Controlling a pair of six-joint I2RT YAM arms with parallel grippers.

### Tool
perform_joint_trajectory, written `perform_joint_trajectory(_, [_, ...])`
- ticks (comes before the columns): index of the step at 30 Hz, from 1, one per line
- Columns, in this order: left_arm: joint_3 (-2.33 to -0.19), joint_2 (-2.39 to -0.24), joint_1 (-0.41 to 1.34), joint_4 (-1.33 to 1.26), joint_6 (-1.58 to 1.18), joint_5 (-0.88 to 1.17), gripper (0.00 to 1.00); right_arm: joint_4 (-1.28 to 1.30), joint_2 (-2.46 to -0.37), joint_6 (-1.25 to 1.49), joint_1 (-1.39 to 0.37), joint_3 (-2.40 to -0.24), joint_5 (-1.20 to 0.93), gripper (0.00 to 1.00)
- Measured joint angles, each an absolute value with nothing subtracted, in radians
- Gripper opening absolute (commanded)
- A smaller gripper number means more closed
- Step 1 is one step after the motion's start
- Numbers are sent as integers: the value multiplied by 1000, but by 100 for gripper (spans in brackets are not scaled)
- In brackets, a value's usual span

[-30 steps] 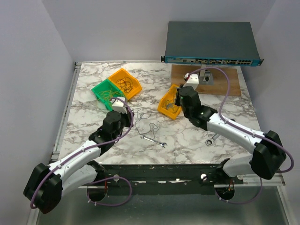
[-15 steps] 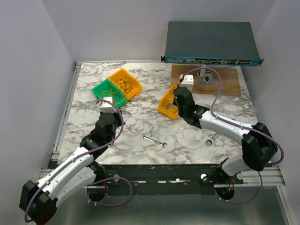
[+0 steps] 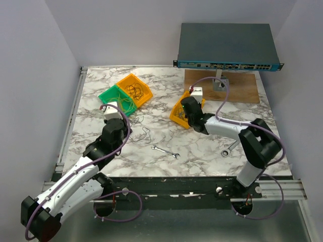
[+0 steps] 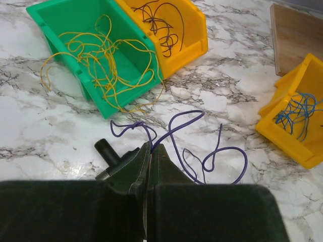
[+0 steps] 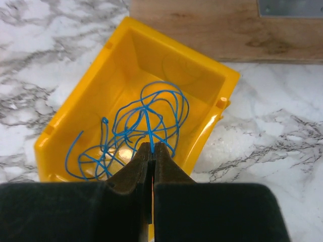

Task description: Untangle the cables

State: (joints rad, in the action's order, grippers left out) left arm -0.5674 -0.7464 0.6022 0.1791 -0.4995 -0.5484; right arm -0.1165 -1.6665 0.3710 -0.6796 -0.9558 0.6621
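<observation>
My left gripper (image 4: 151, 146) is shut on a thin purple wire (image 4: 184, 118) that loops over the marble just ahead of the tips; it also shows in the top view (image 3: 146, 132), right of the left gripper (image 3: 116, 115). My right gripper (image 5: 152, 144) is shut on a strand of the blue wire tangle (image 5: 136, 123), which lies in a yellow bin (image 5: 101, 85). In the top view the right gripper (image 3: 184, 111) is over that bin (image 3: 176, 115). Yellow wires (image 4: 106, 55) fill a green bin (image 4: 96, 96) and spill over its edge. Dark wires (image 4: 161, 22) lie in a second yellow bin (image 4: 194, 38).
A small silver wrench (image 3: 165, 151) lies near the front middle, another wrench (image 3: 229, 148) to the right. A network switch (image 3: 227, 48) stands at the back on a wooden board (image 3: 242, 91). The green bin (image 3: 108, 96) and yellow bin (image 3: 144, 91) stand side by side at back left.
My left gripper has drawn back to the left, dragging the purple wire left with it. My right gripper has moved down over the yellow bin with the blue wires.
</observation>
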Motion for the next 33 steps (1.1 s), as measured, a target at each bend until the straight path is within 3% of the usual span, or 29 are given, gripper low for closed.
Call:
perform_joint_trajectory(4, [-568, -753, 602, 191, -499, -538, 0, -68, -1788, 399, -677, -1021, 636, 1])
perform_joint_trajectory(7, [-567, -773, 602, 193, -499, -516, 0, -31, -1831, 419, -674, -1048, 618, 12])
perform_joint_trajectory(9, [-568, -796, 602, 196, -498, -493, 0, -16, -1819, 427, -674, -1042, 615, 30])
perform_joint_trajectory(16, [-603, -912, 602, 234, -478, -395, 0, -44, -1633, 423, -674, -964, 614, 55])
perform_joint_trajectory(20, [-665, -994, 603, 270, -459, -345, 0, -78, -1543, 411, -673, -942, 611, 87])
perform_joint_trajectory(24, [-721, -1081, 603, 317, -445, -318, 2, -108, -1486, 407, -673, -900, 603, 99])
perform_joint_trajectory(27, [-735, -1120, 604, 349, -438, -299, 14, -139, -1425, 407, -673, -825, 596, 100])
perform_joint_trajectory(30, [-735, -1137, 604, 374, -434, -269, 51, -163, -1363, 407, -673, -762, 585, 100])
perform_joint_trajectory(33, [-735, -1143, 605, 393, -439, -236, 70, -193, -1301, 411, -673, -710, 571, 100])
